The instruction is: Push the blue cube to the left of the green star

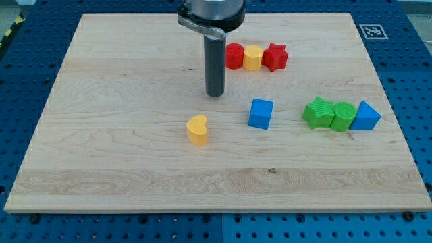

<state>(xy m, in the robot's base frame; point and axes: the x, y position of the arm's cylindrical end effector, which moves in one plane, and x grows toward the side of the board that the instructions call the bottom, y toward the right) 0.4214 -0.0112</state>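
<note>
Camera view shows my tip (214,94) upper centre, apart from the blue cube (260,113); my end effector is a bare rod, gripping nothing. The cube sits centre-right, already left of the green star (318,113) with a gap; closing it remains. The wooden worktop (121,182) lies on blue perforated table (20,88).

Cube (260,113) well left of star (317,112); my tip (214,94) upper-left of cube.

my tip (214,94) up-left of blue cube (260,113), green star (317,113) right
</note>
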